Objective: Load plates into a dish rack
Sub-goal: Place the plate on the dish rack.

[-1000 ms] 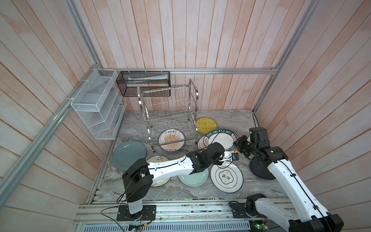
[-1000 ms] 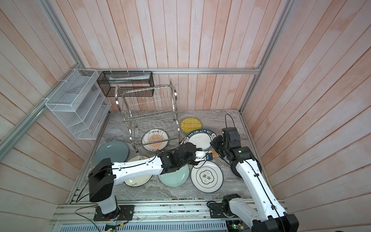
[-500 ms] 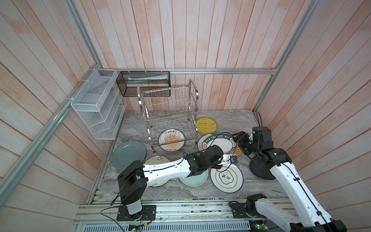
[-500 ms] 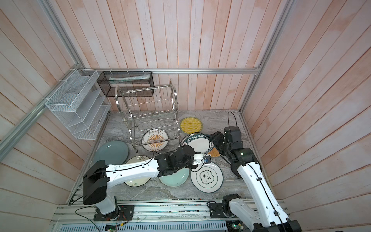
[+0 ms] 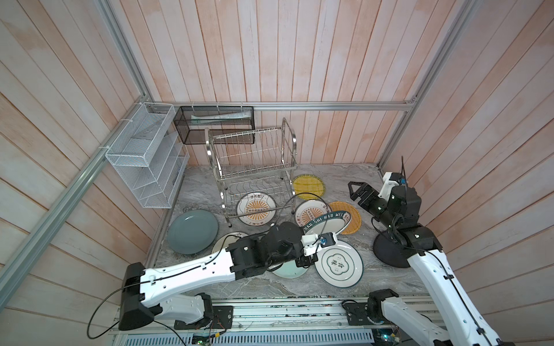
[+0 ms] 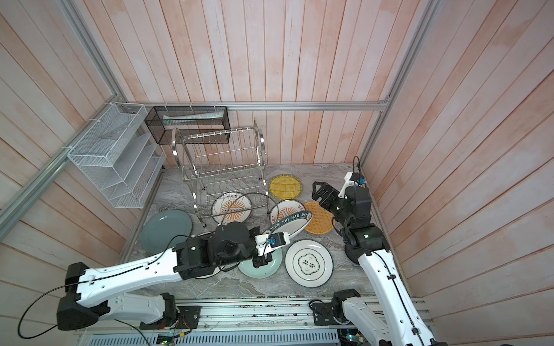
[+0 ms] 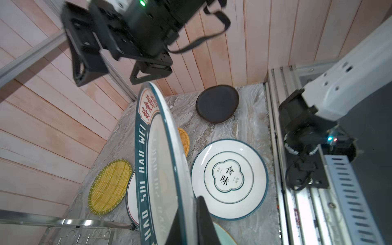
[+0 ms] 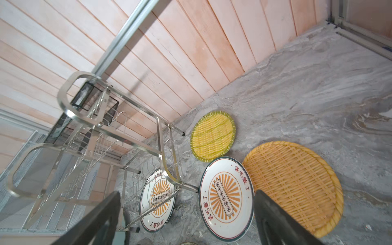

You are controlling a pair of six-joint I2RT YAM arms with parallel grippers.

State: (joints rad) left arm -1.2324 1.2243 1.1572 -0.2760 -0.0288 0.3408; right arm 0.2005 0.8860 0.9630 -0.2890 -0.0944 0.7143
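Rack (image 5: 254,167): at the back, left of centre, upright against the wall, well apart from the held plate.
Left gripper (image 7: 187,216): fingers clamped on the near rim of the lettered plate (image 5: 327,225), mid-table, lifted off the marble.
Lettered plate: tipped steeply on edge, its long axis running rightward and back. Its far rim pointed at the right gripper (image 5: 358,191), with an open gap between them.
Right gripper: fingers wide apart, holding nothing, near the orange plate (image 5: 349,220).

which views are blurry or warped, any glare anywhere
Right wrist view: the rack and yellow plate are fairly sharp. Left wrist view: the held plate goes soft at its nearest edge, the black plate is sharp. Both top views: crisp, wall planks bowed by the wide lens, small glints on the rack.
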